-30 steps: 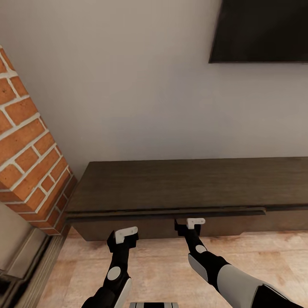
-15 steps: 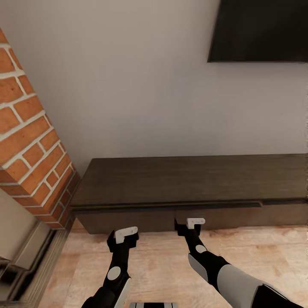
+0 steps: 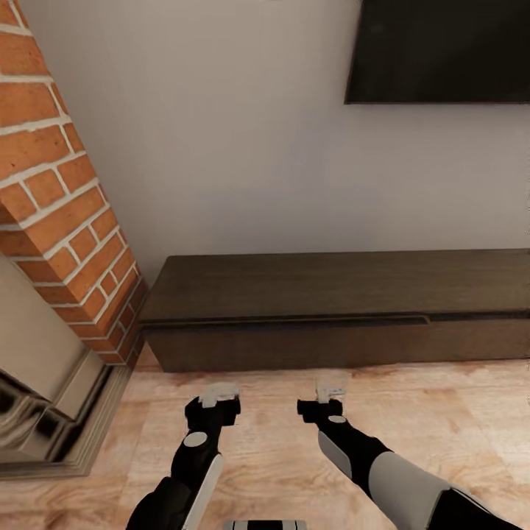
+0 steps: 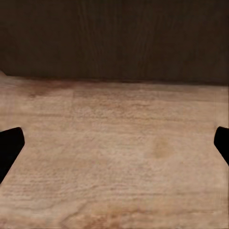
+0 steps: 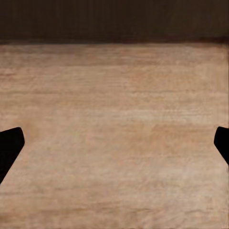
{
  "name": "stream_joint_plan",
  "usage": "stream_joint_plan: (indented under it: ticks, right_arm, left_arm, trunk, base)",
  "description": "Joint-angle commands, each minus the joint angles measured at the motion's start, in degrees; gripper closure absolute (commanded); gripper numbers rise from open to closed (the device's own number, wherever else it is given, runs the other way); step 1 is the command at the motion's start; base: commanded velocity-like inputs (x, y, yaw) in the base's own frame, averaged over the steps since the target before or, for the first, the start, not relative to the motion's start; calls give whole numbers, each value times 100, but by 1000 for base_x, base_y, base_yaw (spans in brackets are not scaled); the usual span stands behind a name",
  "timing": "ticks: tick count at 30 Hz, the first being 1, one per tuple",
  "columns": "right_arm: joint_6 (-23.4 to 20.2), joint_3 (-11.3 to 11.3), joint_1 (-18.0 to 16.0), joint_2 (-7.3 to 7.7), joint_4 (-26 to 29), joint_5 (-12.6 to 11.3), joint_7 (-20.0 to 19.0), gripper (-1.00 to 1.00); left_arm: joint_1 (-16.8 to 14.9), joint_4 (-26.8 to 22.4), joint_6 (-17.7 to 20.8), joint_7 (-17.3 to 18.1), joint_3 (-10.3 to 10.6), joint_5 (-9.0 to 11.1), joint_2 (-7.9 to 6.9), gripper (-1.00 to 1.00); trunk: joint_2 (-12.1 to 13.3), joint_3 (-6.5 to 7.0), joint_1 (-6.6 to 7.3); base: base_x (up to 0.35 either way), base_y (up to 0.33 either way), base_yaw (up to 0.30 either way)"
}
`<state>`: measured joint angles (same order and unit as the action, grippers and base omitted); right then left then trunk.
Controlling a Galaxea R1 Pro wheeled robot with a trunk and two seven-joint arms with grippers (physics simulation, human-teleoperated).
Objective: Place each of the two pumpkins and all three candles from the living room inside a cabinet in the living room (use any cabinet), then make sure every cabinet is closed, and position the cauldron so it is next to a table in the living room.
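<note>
A: Cabinet status? Scan left to right.

B: Far left, red brick column with white mortar (image 3: 66,191), a shiny grey metal ledge (image 3: 44,419) at its foot. Next, the low long dark-brown wooden cabinet (image 3: 338,283) standing against the pale grey wall (image 3: 235,132). Flat top is bare, wide handle-less drawer front reads flush, looks closed. Black flat screen (image 3: 442,51) is mounted on the wall above its right part.

A: Arms?

B: Both low over the light wood plank floor (image 3: 280,442), short of the cabinet front, not touching it. Left gripper (image 3: 218,394) sits left of the right gripper (image 3: 330,389), near each other, both pointing at the cabinet.

A: Jaws?

B: Left wrist view: dark fingertips (image 4: 10,145) at opposite edges, spread wide, just floor (image 4: 114,152) between and the cabinet front (image 4: 114,38) beyond. Right wrist view: same, fingertips (image 5: 10,148) far apart, released, grasping nothing, floor (image 5: 114,129) then cabinet front (image 5: 114,19).
</note>
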<state>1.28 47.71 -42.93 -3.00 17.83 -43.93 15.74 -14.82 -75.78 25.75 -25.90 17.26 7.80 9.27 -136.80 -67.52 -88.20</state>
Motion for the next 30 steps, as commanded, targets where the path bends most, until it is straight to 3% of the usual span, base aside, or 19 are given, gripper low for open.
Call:
stream_joint_plan:
  ticks: [1, 5, 8, 9, 11, 13, 18, 22, 24, 28, 30]
  right_arm:
    - [-405, -40, -12, -1, 135, -57, 107, -100]
    - [-2079, -642, -16, 26, 865, -54, 561, -100]
    - [-2912, -1112, -14, 74, 1099, -47, 1057, -100]
    - [-3017, -1189, -14, 83, 1122, -45, 1153, -100]
    - [-3157, -1281, -14, 93, 1148, -26, 1269, -100]
    - [-3292, -1308, -12, 93, 1156, -18, 1303, -100]
    - [-3918, -1327, -10, 32, 1167, -4, 1332, -100]
    - [-4259, -1322, -13, 1, 1230, 1, 1343, -100]
    - [-4636, -1327, -6, 10, 1537, 0, 1344, -100]
    - [-5120, -1406, 10, 65, 1889, -38, 1344, -100]
    - [-5229, -1640, 26, 92, 1949, -54, 1344, -100]
  left_arm:
    - [-3, -148, 462, -48, 6, 65, -3, -100]
    - [-52, -440, 1695, -35, -10, 71, -4, -100]
    - [-203, -549, 2513, -31, -69, 78, -4, -100]
    - [-250, -560, 2711, -30, -187, 89, -4, -100]
    - [-316, -576, 3116, -30, -689, 192, 0, -100]
    - [-334, -587, 3273, -34, -1024, 285, 3, -100]
    - [-345, -590, 3389, -54, -1414, 348, -7, -100]
    - [-346, -547, 3406, -50, -1899, 368, -29, -100]
    - [-346, -515, 3409, -48, -2098, 370, -42, -100]
    - [-346, -464, 3425, -42, -2180, 371, -50, -100]
    - [-346, -338, 3425, -26, -2199, 376, -64, -100]
  trunk:
    - [-2, -4, 4]
    - [-2, -4, 4]
    - [-2, -4, 4]
    - [-2, -4, 4]
    - [-2, -4, 4]
    - [-2, -4, 4]
    - [118, 49, 70]
    - [279, 121, 158]
    - [359, 157, 202]
    - [519, 229, 290]
    - [600, 265, 334]
  base:
    - [-304, 0, 0]
    - [-295, 0, 0]
    - [-332, 0, 0]
    - [-342, 0, 0]
    - [-333, 0, 0]
    - [-184, 0, 0]
    - [-40, 0, 0]
    - [-4, 0, 0]
    - [-1, 0, 0]
    - [0, 0, 0]
    - [0, 0, 0]
